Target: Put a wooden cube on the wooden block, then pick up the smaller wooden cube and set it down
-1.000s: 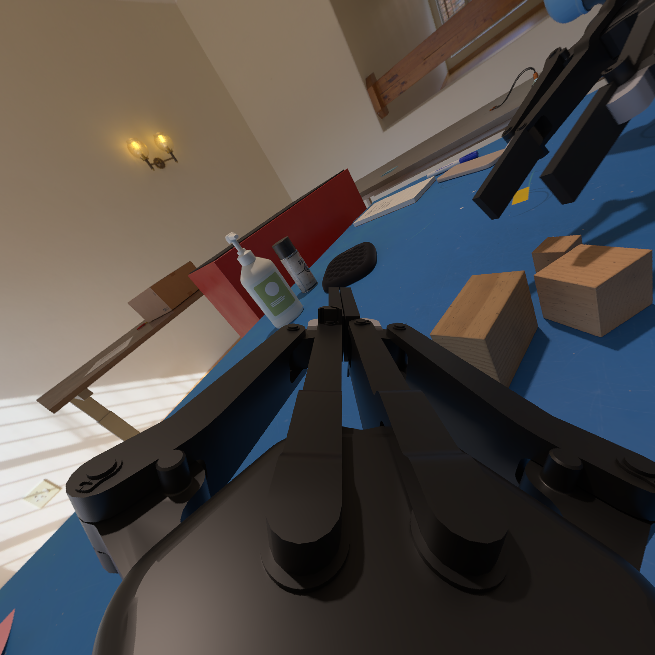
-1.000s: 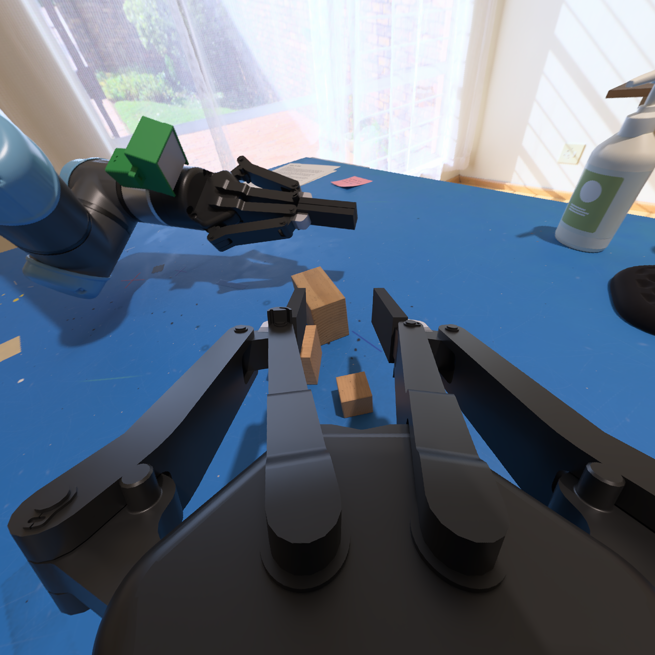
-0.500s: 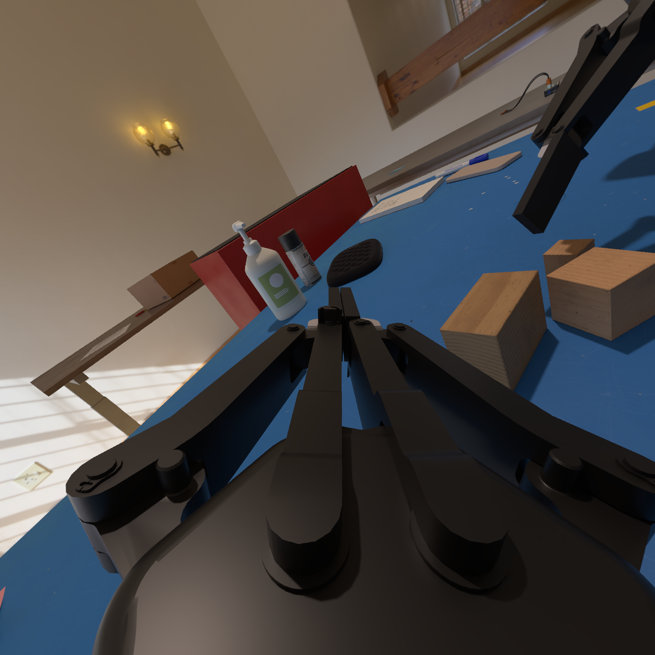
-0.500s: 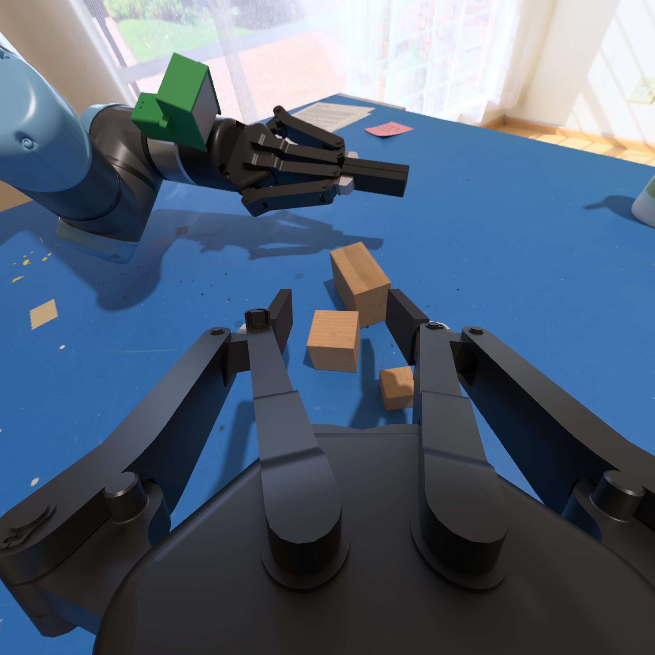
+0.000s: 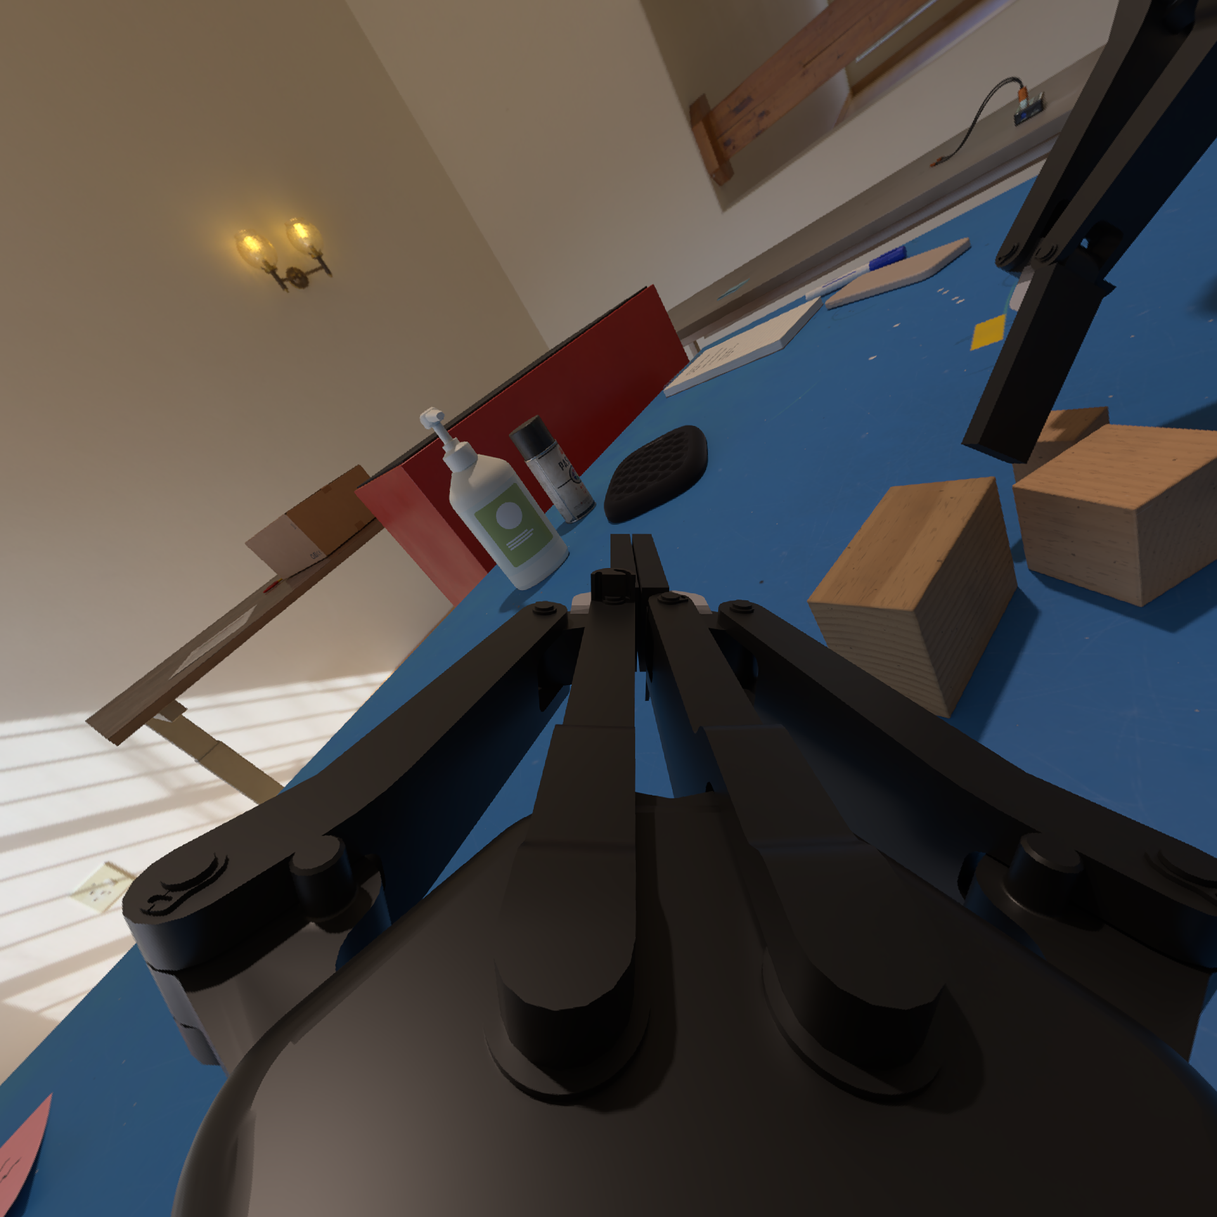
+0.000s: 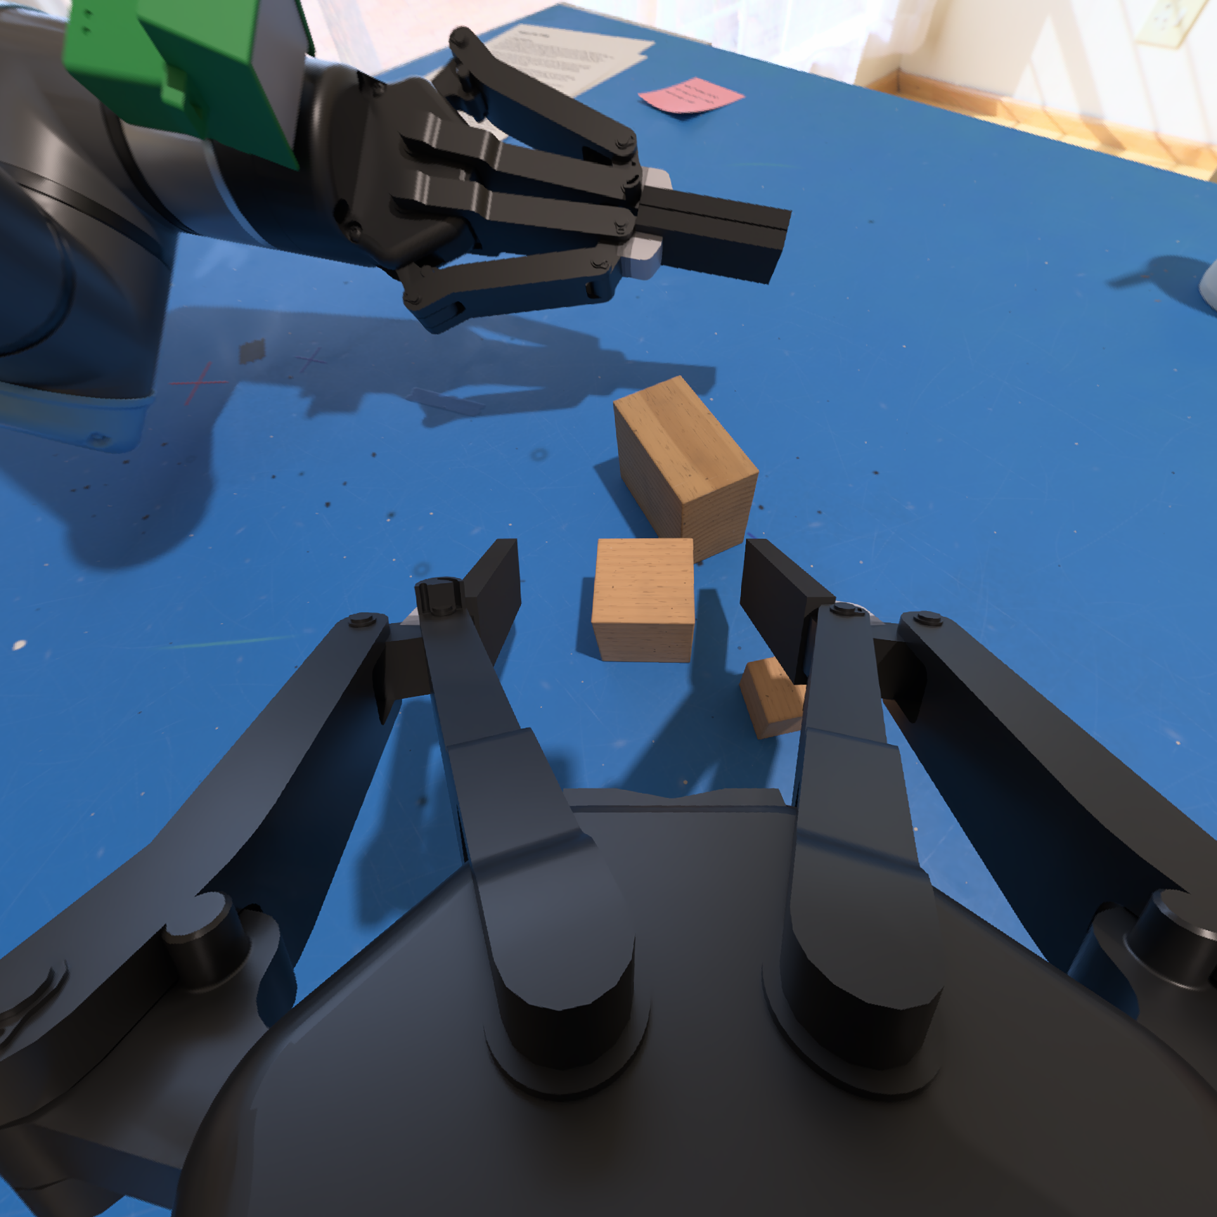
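Observation:
Three wooden pieces lie on the blue table [image 6: 988, 395]. The oblong wooden block [image 6: 685, 461] is farthest from my right gripper. The medium wooden cube [image 6: 642, 599] sits just in front of it. The smaller wooden cube [image 6: 770, 698] is half hidden behind my right finger. My right gripper [image 6: 632, 579] is open, with a finger on each side of the medium cube and clear of it. My left gripper [image 5: 635, 560] is shut and empty, hovering beside the block [image 5: 915, 593], cube [image 5: 1119, 513] and smaller cube [image 5: 1067, 428]. It also shows in the right wrist view [image 6: 711, 237].
A pump bottle [image 5: 500, 513], a spray can [image 5: 553, 474] and a black mesh pad [image 5: 655, 471] stand ahead of my left gripper, before a red panel [image 5: 560, 408]. A yellow note [image 5: 988, 331], a pink note [image 6: 691, 95] and papers [image 6: 573, 56] lie on the table.
My right gripper has come down and forward, shifting from beside the pieces until its open fingers straddle the medium cube. My left gripper has stayed shut and drifted only slightly.

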`<action>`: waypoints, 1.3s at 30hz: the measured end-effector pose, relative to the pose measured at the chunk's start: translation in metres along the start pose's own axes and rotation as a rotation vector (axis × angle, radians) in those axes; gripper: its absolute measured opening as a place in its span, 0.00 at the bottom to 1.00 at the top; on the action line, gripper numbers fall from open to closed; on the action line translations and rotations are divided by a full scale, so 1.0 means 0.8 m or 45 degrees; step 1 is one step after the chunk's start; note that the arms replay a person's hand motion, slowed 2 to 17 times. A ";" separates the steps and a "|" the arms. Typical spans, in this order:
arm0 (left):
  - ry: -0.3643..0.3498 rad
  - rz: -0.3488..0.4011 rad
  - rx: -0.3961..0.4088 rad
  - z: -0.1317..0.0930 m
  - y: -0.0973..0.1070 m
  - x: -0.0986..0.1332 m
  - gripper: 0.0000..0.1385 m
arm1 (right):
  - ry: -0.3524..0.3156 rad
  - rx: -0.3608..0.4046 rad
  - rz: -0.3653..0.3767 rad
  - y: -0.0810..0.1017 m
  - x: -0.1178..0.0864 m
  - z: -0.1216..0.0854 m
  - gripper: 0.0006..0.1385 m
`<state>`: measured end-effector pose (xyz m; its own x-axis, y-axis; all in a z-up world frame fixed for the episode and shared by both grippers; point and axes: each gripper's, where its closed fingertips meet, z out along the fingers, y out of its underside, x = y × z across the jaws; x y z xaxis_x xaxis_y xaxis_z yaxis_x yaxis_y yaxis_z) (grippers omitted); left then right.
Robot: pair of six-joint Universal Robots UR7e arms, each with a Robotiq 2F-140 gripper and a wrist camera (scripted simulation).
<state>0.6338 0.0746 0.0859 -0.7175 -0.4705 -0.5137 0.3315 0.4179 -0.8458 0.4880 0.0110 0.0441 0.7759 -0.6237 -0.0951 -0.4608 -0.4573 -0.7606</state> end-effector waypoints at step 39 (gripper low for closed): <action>-0.044 -0.008 -0.049 0.006 0.005 -0.006 0.01 | 0.349 -0.117 -0.325 0.015 0.036 -0.001 0.31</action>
<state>0.6417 0.0746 0.0841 -0.6975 -0.4996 -0.5137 0.3031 0.4439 -0.8433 0.5041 -0.0128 0.0325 0.7325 -0.6229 0.2746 -0.3138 -0.6669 -0.6758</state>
